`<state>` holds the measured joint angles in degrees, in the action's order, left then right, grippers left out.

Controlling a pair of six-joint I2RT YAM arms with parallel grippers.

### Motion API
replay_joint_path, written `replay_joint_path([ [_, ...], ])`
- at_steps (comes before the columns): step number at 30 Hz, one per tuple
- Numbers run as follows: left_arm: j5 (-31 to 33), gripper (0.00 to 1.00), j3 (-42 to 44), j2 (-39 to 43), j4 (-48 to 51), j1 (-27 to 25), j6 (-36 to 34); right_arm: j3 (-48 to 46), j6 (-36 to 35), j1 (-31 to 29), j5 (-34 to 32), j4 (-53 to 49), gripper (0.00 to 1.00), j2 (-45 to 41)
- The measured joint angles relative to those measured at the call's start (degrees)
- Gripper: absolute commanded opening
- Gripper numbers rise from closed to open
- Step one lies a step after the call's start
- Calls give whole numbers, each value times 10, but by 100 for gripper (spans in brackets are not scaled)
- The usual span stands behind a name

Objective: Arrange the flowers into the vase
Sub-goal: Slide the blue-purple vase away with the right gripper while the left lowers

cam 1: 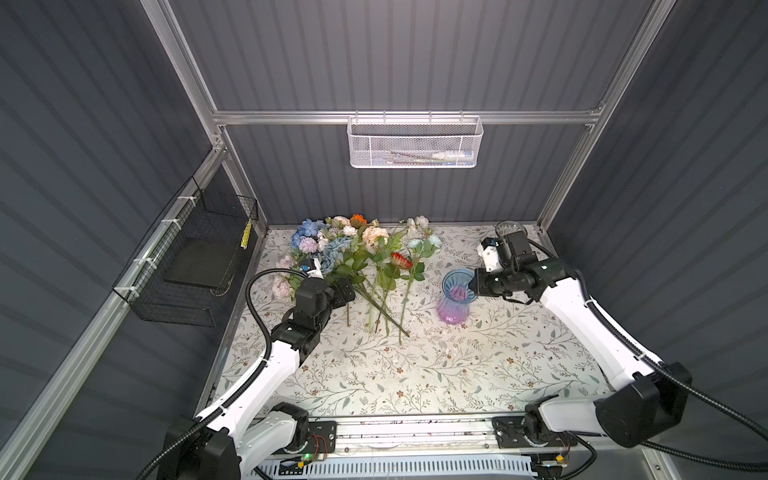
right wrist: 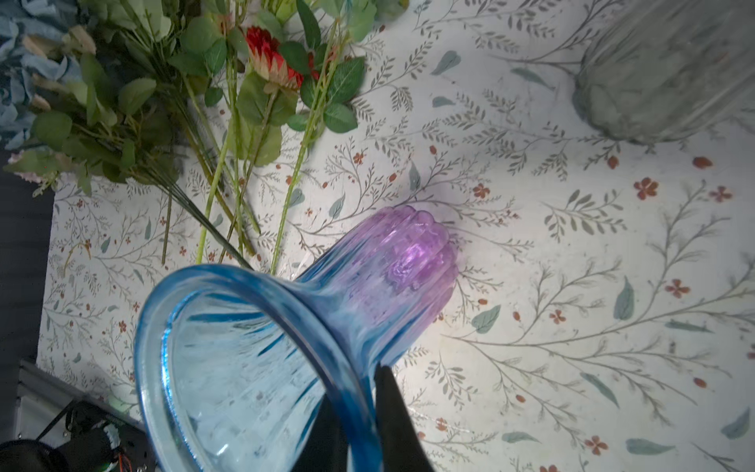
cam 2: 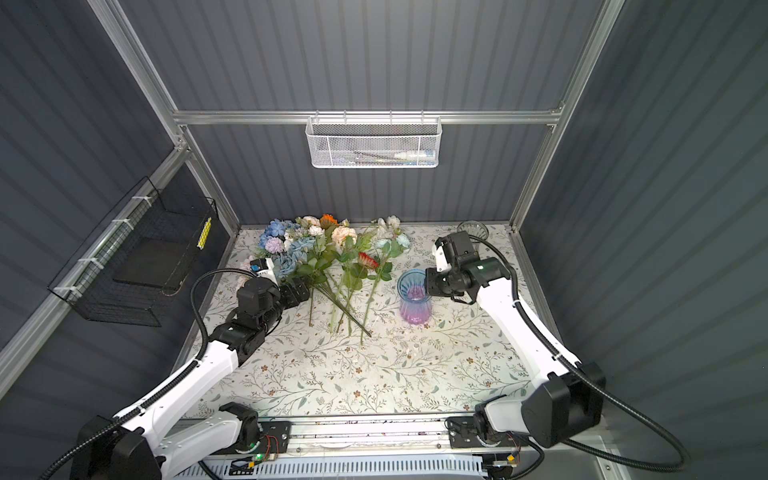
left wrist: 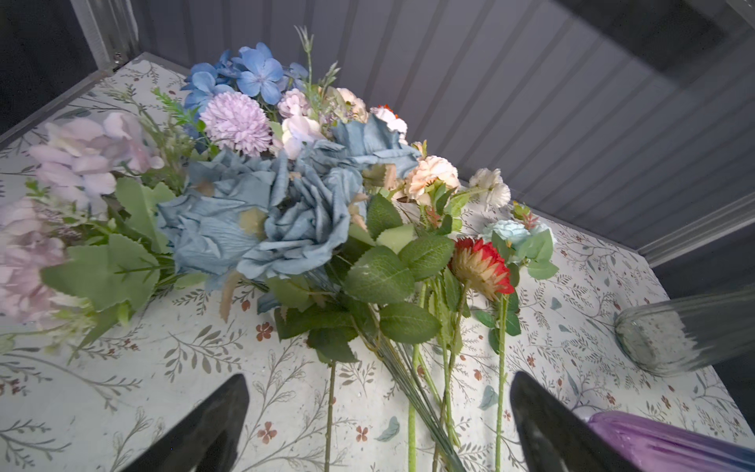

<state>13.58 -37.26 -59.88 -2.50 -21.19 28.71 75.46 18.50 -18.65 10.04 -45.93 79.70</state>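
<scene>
Right wrist view: right fingers pinch the glass vase by its rim, fragile and slick. Flowers lie heaped on the tabletop beside it; left fingers gape empty near them. Light, floppy heads, probably best taken by the stiff bare stems.

The table, covered with a leaf-print sheet, carries the blue-and-purple vase, upright. In both top views the flowers lie loose to its left. A clear glass vessel stands behind it, near the far corner.
</scene>
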Motion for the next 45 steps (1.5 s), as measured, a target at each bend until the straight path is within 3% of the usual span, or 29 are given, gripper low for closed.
replay_joint_path([
  [3,-8,100,0,5,11,3,-4,28,-6,14,6,23,1,41],
  [9,-48,98,-1,14,28,3,-33,57,-5,31,21,56,20,94],
  [14,-84,97,-19,-3,45,-2,-52,63,-3,31,26,70,53,97],
  [18,-100,97,-40,-33,45,-24,-58,65,-4,31,23,80,66,80],
  [25,-118,97,-68,-90,38,-53,-58,73,-11,33,-5,83,78,13],
  [26,-122,97,-68,-97,35,-58,-58,73,-11,34,-12,84,84,2],
  [27,-125,97,-68,-103,32,-62,-58,71,-9,34,-19,88,98,-11],
  [36,-136,91,-95,-183,25,-125,-56,-85,-10,38,-79,188,99,-178],
  [45,-85,80,-180,-298,69,-210,-72,-209,29,40,-104,207,99,-254],
])
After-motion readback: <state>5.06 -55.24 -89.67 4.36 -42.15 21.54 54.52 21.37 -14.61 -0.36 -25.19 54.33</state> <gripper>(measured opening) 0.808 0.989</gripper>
